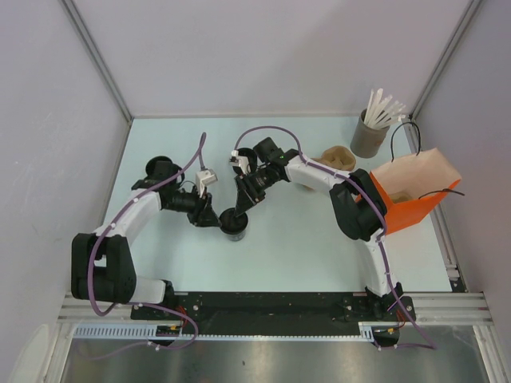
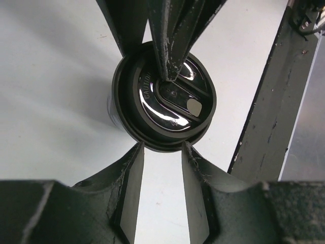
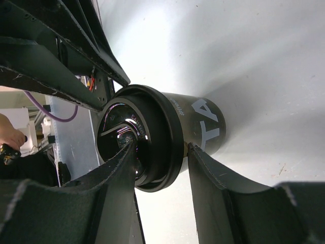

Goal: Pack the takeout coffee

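Spill risk from a hold taken at the rim alone

The coffee cup [image 1: 235, 227] is seen upright near the middle of the table [image 1: 303, 247], well apart from the orange bag [image 1: 411, 209] at the right edge. The right gripper [image 3: 162, 157] is set across the rim, one finger on the lid [image 2: 167, 101] and the other against the wall just under it, and appears clamped there. If a lift is made by that hold, the lid could be levered off or the cup tilted. The left gripper [image 2: 162, 152] stands partly open with nothing between its fingers. Its tips touch the lid's near edge, so a knock could be given in any move. The cup is clear greyish with white lettering, and its glossy lid appears evenly seated, marked CAUTION beside an oval sip hole.
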`<state>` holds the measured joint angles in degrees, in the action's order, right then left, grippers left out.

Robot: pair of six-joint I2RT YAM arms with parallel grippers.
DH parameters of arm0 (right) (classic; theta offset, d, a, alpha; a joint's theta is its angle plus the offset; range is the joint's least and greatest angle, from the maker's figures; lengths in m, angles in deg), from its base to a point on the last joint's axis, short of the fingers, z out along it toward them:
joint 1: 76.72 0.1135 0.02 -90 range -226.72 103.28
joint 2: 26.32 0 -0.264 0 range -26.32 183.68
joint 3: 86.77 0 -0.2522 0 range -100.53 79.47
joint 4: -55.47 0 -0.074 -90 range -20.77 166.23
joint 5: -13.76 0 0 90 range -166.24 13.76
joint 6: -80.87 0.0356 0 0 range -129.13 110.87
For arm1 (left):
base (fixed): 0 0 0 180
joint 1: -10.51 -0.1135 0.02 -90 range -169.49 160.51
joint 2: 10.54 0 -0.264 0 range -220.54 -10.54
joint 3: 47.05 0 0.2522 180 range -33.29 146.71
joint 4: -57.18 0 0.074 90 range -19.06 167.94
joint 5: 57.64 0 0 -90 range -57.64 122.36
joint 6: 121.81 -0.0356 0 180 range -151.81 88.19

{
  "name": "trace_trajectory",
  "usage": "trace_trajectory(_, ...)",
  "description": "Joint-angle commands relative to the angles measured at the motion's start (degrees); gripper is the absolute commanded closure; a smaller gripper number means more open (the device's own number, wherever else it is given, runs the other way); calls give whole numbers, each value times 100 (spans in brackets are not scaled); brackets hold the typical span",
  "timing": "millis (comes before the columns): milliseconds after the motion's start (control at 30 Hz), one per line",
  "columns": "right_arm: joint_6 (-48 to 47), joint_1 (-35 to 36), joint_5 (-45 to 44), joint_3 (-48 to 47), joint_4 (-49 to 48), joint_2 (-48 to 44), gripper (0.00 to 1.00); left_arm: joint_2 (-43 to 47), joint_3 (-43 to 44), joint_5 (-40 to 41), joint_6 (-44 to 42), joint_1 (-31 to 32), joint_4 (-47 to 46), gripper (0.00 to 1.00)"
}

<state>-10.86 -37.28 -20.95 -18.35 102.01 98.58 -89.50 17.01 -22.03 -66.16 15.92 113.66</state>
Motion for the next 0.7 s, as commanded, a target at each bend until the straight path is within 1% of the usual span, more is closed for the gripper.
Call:
trace_trajectory(0, -485, 204, -1240, 343, 291, 333, 54, 74, -65, 104, 350, 118, -536, 59)
trace_trajectory(400, -494, 222, -1301, 430, 238, 324, 54, 135, -310, 1018, 534, 443, -730, 61)
trace_trajectory(533, -512, 239, -1441, 553, 159, 307, 54, 188, -425, 1316, 578, 601, -800, 64)
trace_trajectory(667, -538, 257, -1591, 615, 98, 324, 54, 214, -530, 1702, 605, 724, -853, 69)
